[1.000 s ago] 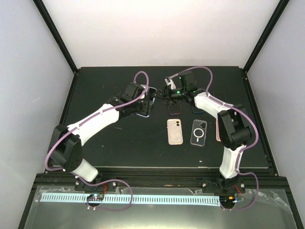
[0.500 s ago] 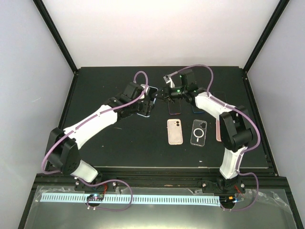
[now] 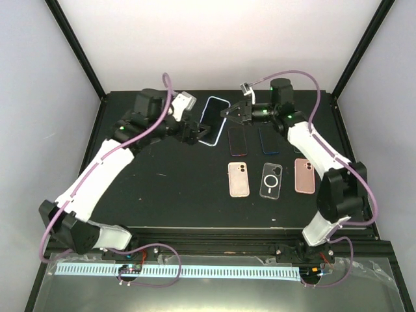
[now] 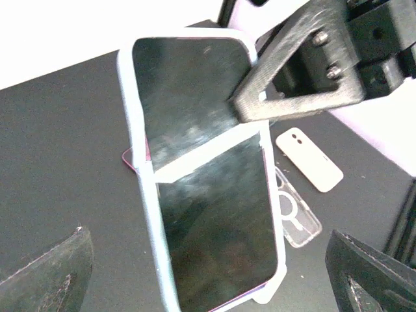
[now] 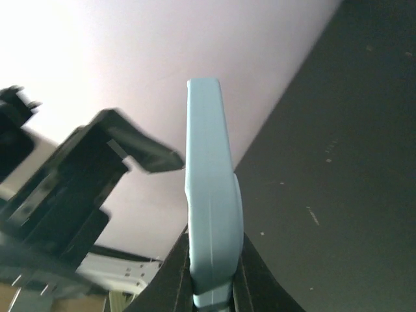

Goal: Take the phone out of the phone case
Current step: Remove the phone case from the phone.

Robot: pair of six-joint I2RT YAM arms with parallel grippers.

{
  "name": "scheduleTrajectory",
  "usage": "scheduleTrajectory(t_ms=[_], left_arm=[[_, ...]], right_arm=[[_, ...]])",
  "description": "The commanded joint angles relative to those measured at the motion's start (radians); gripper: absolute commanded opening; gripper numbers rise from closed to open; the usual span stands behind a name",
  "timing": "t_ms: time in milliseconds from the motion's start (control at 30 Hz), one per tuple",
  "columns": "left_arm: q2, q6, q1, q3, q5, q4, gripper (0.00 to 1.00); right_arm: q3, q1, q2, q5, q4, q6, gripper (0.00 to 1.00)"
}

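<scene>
The phone [image 4: 208, 221] shows a dark screen and sits inside a light blue phone case [image 4: 146, 214]. It is held up off the table, seen in the top view as the cased phone [image 3: 214, 121]. My right gripper [image 5: 213, 286] is shut on the case's long edge, and the case [image 5: 211, 195] stands edge-on between its fingers [image 5: 182, 273]. One right finger [image 4: 292, 71] lies over the screen's upper right. My left gripper [image 4: 208, 279] is open wide, and its fingertips [image 4: 45, 273] stand apart from the phone on both sides. In the top view the left gripper [image 3: 193, 133] sits just left of the phone.
On the black table [image 3: 162, 182] lie three dark phones [image 3: 238, 140] [image 3: 269, 140]. In front of them lie a beige case [image 3: 238, 179], a clear case [image 3: 271, 181] and a pink one [image 3: 305, 175]. The clear case [image 4: 296, 218] also shows under the phone.
The right gripper has shut on the cased phone and lifted it off the table toward the back. The left gripper has let go, opened wider and drawn back to the left.
</scene>
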Motion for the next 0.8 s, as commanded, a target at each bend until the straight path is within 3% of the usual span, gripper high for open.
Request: scheduleTrajectory(t_ms=[0,300,467,767], left_arm=[[-0.078,0.092,0.070,0.043,0.305,-0.073,0.99],[-0.197,0.090,0.209,-0.023,0.676,-0.019,0.99],[-0.256,0.078,0.212,-0.122,0.740,0.025,0.99],[-0.283,-0.008,0.193,-0.226,0.690,0.113,0.93]], right_arm=[[0.052,-0.021,-0.116,-0.204,0.055,-0.054,0.01],[0.068,-0.035,-0.234,-0.312,0.078,-0.066,0.01],[0.060,-0.035,-0.279,-0.296,0.082,-0.069,0.01],[-0.011,-0.022,-0.327,-0.228,0.124,-0.021,0.01]])
